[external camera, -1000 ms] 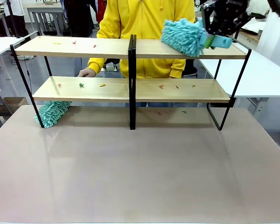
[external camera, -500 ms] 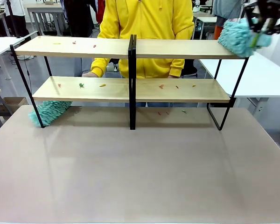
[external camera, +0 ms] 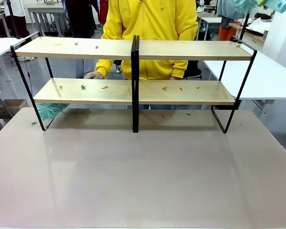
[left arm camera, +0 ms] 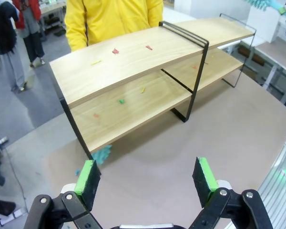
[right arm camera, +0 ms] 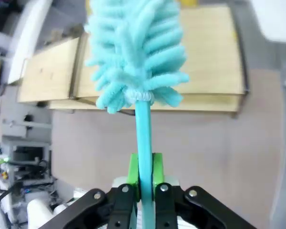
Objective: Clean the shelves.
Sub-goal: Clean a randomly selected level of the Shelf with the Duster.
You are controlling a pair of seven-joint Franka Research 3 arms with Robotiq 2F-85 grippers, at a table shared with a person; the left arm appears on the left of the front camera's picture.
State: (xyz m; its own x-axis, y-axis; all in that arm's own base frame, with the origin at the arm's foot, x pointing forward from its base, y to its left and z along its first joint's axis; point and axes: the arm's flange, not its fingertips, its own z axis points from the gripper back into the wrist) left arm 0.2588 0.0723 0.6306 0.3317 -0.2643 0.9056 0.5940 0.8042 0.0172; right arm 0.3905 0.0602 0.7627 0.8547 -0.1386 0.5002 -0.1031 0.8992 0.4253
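**Right hand pinching a duster above the shelves, left hand spread over the table**

The shelves are standing across the far half of the table, with the black centre post splitting the four light wood boards into left and right pairs. Small coloured scraps are lying on the lower boards and on the upper left board, and a few more are lying on the table under the lower right board.

The right hand is pressing its green pads together on the thin teal handle of a fluffy teal duster. It is holding the duster high in the air, and the wrist view is looking down past the head onto the shelves' boards. In the front view the duster is showing as a blur at the top right corner, above and beyond the shelves' right end.

The left hand is hanging spread wide with nothing between its pads, above the table near the shelves' left end.

A second duster is moving under the lower left board beside the frame's left leg.

A person in a yellow hooded top is standing behind the shelves, and the person's hand is resting at the back edge of the lower left board.
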